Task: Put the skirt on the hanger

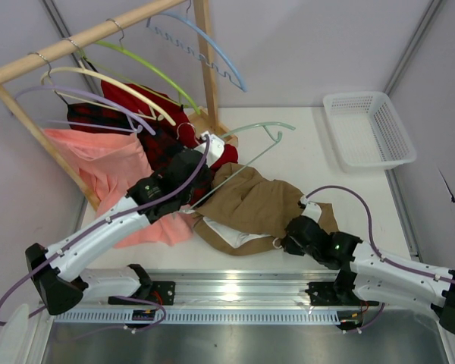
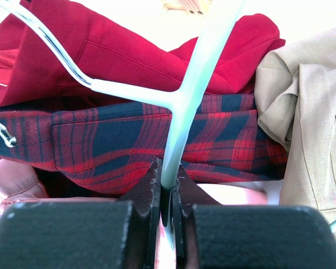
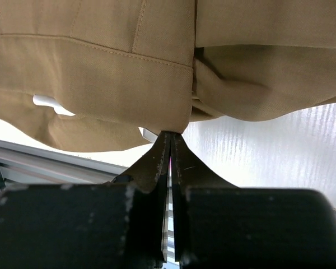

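The tan-brown skirt (image 1: 250, 205) lies crumpled on the white table, near the front middle. The pale sage-green hanger (image 1: 262, 127) lies tilted across its far side, with the lower bar running down-left. My left gripper (image 1: 196, 173) is shut on the hanger; in the left wrist view the jaws (image 2: 169, 174) pinch one of its plastic arms (image 2: 185, 101), and the silver hook wire (image 2: 50, 47) runs off to the upper left. My right gripper (image 1: 288, 241) is at the skirt's near right edge. In the right wrist view it (image 3: 171, 137) is shut, empty, at the hem of the skirt (image 3: 101, 67).
A wooden rack (image 1: 98, 34) at the back left carries a blue hanger (image 1: 212, 53), a lime hanger (image 1: 148, 68) and others. A plaid skirt (image 2: 101, 140), a red garment (image 2: 129, 50) and a salmon-pink skirt (image 1: 106, 163) lie left of the tan one. A white basket (image 1: 368, 129) stands at the back right.
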You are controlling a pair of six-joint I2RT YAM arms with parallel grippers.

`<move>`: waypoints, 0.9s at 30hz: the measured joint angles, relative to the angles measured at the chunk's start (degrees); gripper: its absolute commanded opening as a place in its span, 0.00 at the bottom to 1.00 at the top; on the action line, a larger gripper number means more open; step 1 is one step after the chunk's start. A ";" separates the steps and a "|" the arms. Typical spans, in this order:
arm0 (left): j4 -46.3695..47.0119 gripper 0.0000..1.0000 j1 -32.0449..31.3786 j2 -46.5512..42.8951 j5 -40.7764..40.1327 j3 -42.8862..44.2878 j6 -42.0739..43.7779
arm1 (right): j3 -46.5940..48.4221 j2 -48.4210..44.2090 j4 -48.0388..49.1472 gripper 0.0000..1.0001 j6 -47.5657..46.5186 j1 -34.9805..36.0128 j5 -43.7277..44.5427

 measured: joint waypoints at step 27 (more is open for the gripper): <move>2.51 0.00 -2.93 -6.73 -4.79 -10.27 -1.70 | 12.28 -12.07 -0.79 0.18 -14.67 -26.58 -14.36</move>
